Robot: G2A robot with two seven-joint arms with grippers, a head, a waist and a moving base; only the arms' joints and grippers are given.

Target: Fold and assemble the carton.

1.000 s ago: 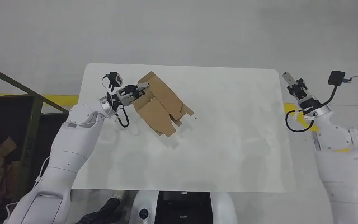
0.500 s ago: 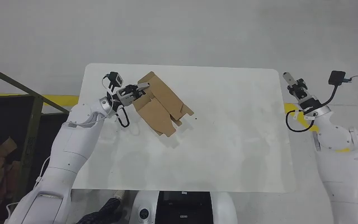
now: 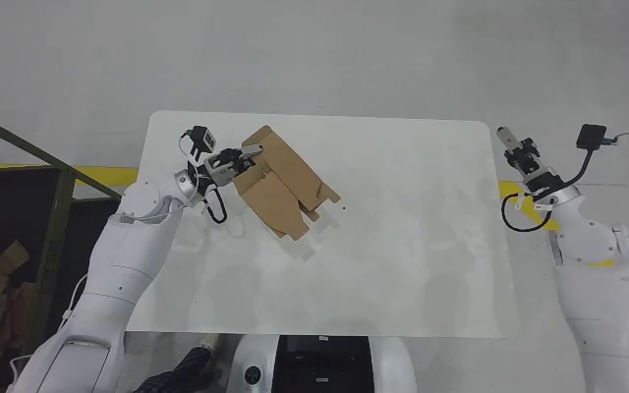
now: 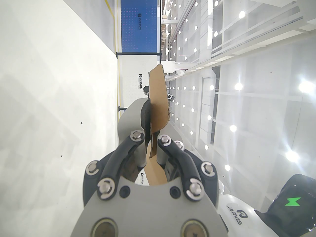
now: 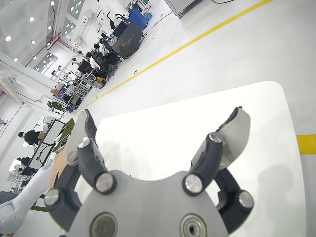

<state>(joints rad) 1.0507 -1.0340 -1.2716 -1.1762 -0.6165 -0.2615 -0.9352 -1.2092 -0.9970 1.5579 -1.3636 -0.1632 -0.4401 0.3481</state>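
Nothing has moved since a second ago: left gripper (image 4: pixel 153 124) pinches cardboard.
Its fingers are closed narrow on a raised flap of the carton (image 3: pixel 285 187), which lies on the far left part of the table (image 3: pixel 413 255). The right gripper (image 5: pixel 161 119) is spread wide, holding nothing, just beyond the table's right edge.

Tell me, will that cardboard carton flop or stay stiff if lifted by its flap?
Probably stiff within each panel: the flap stands straight in the left tool. The carton would likely hinge at its creases. Thin board, so probably light.
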